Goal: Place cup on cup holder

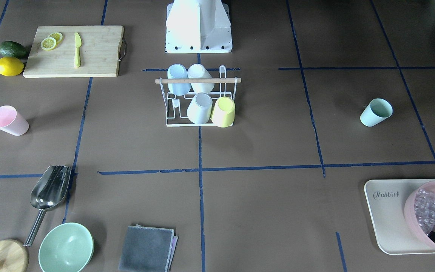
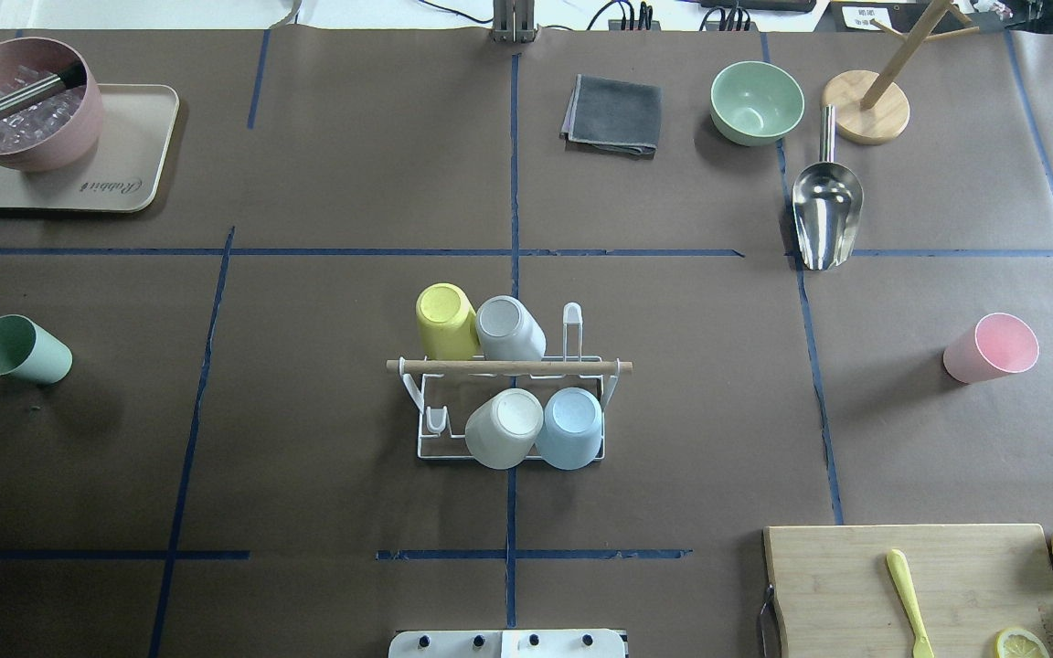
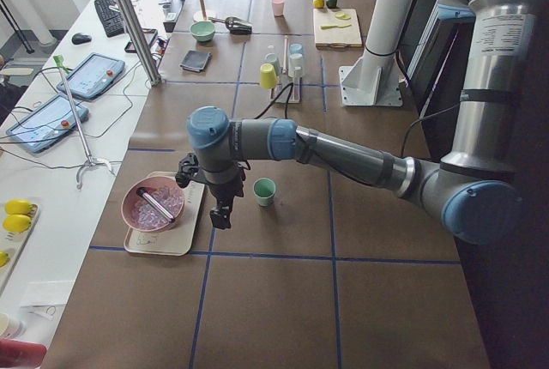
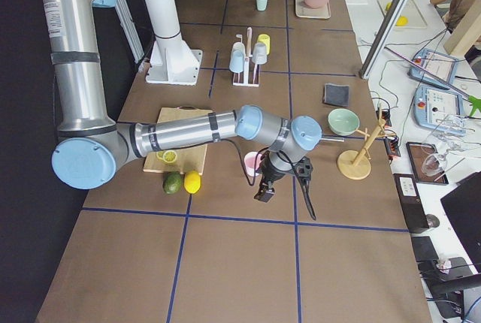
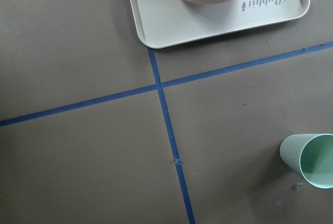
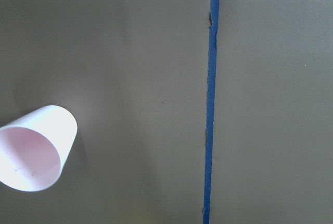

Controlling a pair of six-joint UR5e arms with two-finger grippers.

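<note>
— Well, can the left jaws be called spread or pressed together?
— It cannot be told; they are shown only from the side, above the worktop's (image 2: pixel 79 439) left end. Likewise the right jaws, at the right end.
— And nearest?
— The green cup (image 2: pixel 19 349), stood upright, just inward of the left jaws; the pink cup (image 2: pixel 993 347) likewise by the right. The cup holder (image 2: pixel 508 366) is set mid-worktop, well apart, two prongs (image 2: pixel 435 419) bare.
</note>
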